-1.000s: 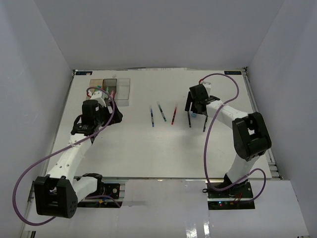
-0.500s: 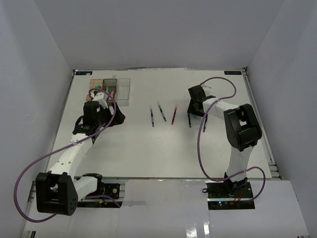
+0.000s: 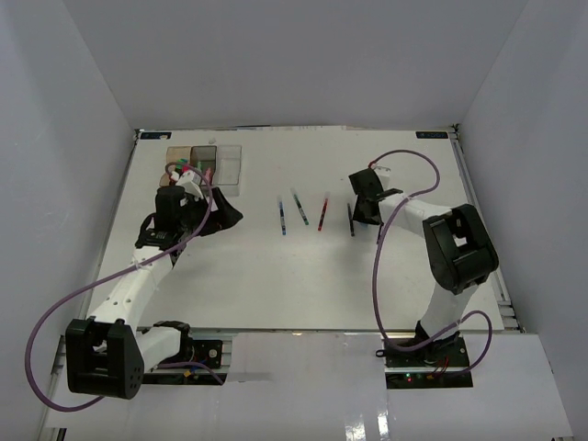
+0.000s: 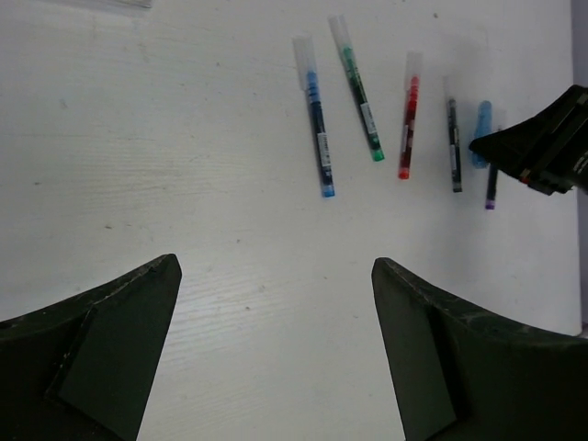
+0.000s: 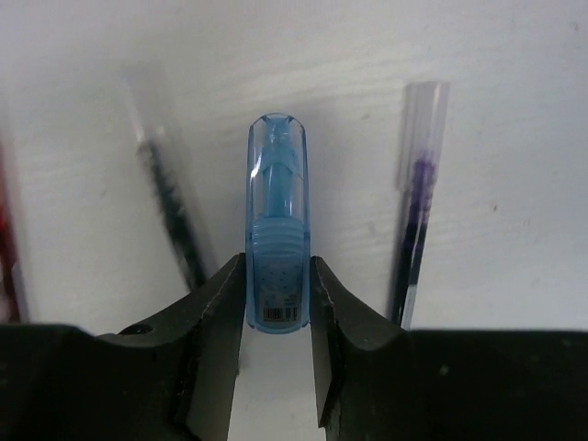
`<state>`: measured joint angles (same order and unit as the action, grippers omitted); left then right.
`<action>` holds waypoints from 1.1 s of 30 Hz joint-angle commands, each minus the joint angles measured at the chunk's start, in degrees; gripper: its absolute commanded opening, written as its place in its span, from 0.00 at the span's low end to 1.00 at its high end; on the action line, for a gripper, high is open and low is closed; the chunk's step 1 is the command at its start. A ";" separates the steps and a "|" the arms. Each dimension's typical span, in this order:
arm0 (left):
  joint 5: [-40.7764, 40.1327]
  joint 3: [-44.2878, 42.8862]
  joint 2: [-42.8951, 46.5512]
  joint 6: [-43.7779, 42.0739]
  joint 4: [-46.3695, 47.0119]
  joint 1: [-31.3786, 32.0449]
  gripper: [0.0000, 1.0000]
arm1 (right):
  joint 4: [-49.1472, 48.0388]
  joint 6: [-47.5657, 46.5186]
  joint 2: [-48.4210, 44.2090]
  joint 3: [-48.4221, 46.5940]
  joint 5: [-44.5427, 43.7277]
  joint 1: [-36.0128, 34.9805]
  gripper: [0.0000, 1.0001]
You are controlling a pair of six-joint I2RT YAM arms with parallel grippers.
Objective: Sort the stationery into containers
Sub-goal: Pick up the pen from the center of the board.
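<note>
My right gripper (image 5: 276, 280) is shut on a small translucent blue piece (image 5: 276, 207) that lies on the white table, one finger pressed against each side of its near end. A black pen (image 5: 170, 216) lies just left of it and a purple pen (image 5: 418, 184) just right. In the top view this gripper (image 3: 366, 215) points down at the table's right middle. My left gripper (image 3: 230, 219) hangs open over bare table (image 4: 276, 266), with nothing between its fingers. Ahead of it lie a blue pen (image 4: 317, 129), a green pen (image 4: 360, 87) and a red pen (image 4: 408, 115). The containers (image 3: 204, 158) stand at the far left.
The amber and dark bins hold highlighters with green and pink caps (image 3: 188, 167); the clear bin (image 3: 230, 163) is at the row's right end. White walls enclose the table on three sides. The left arm's purple cable loops near the bins.
The right gripper has come down and its fingers have closed from wide apart onto the blue piece. The left gripper has swung a little right, away from the bins.
</note>
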<state>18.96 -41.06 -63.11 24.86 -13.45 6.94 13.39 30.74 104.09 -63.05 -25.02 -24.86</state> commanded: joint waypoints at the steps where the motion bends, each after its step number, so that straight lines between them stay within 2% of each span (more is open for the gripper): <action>1: 4.68 -3.32 1.41 6.59 0.71 2.02 0.95 | -4.32 -2.96 -9.58 4.05 1.36 -5.00 0.30; 6: 1.26 -6.84 -2.09 12.75 1.59 11.50 0.94 | -10.47 -6.13 -18.21 9.07 4.70 -13.44 0.31; 7: -0.83 -8.15 -2.80 13.45 1.76 13.08 0.94 | -11.79 -6.39 -20.57 9.86 7.67 -15.63 0.31; 12: -4.54 -10.62 -7.98 18.89 5.62 20.11 0.91 | -24.61 -6.66 -28.05 16.71 16.47 -20.65 0.32; 19: -9.82 -15.80 -14.14 21.01 7.74 27.86 0.84 | -28.94 -7.10 -31.05 18.31 18.95 -23.56 0.33; 26: -11.58 -18.35 -18.45 21.89 8.97 31.64 0.62 | -30.35 -6.40 -32.37 19.63 19.21 -24.00 0.34; 27: -11.58 -18.44 -18.62 22.07 9.14 32.08 0.54 | -30.44 -6.40 -32.46 19.80 19.21 -24.09 0.34; 29: -11.67 -18.53 -18.98 22.07 9.41 32.52 0.46 | -30.53 -6.22 -32.73 20.07 19.21 -24.01 0.35; 30: -11.67 -18.62 -19.24 22.07 9.41 32.52 0.38 | -30.70 -6.22 -32.81 20.24 19.21 -24.09 0.35; 33: -11.75 -18.62 -19.33 21.46 9.32 32.70 0.24 | -30.79 -6.22 -32.90 20.51 19.04 -24.09 0.38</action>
<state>7.81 -57.54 -83.07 46.89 -5.23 39.11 -13.63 24.93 72.69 -42.89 -6.04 -48.64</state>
